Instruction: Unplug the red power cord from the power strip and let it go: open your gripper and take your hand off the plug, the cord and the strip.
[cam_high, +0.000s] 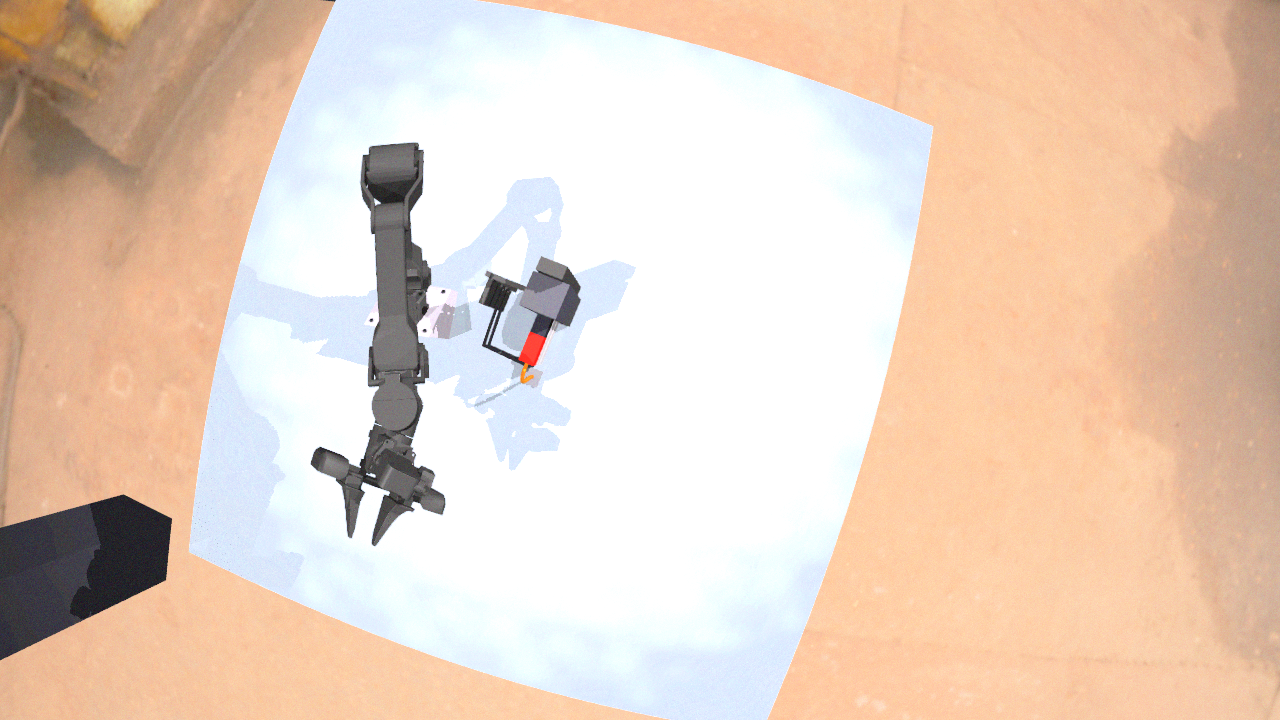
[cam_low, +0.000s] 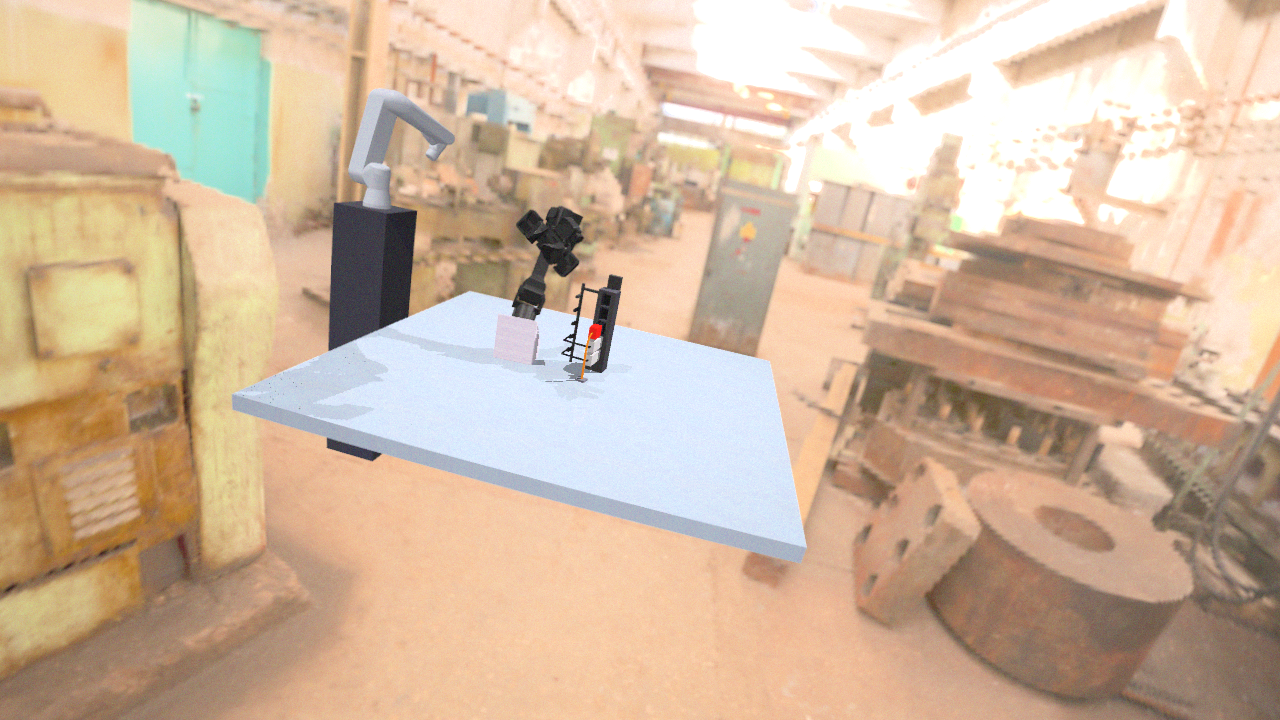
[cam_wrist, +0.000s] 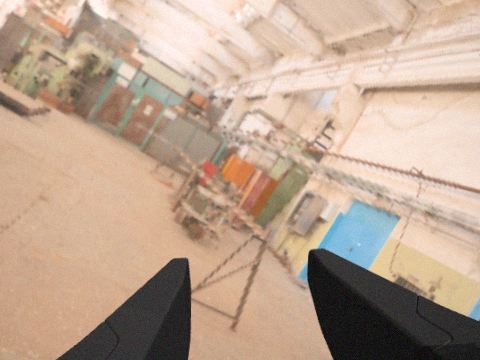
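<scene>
Wrist view: end effector (cam_wrist: 248, 340) fingertips only.

two dark end effector (cam_wrist: 247, 340) fingers apart, blurred workshop hall beyond

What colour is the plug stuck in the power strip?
Bright red: the boxy red plug on the dark upright power strip, clearest in the top view.

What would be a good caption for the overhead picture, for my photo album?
Seen from above: the robot arm's empty gripper, partly open, hangs far from the red plug seated in the power strip.
</scene>
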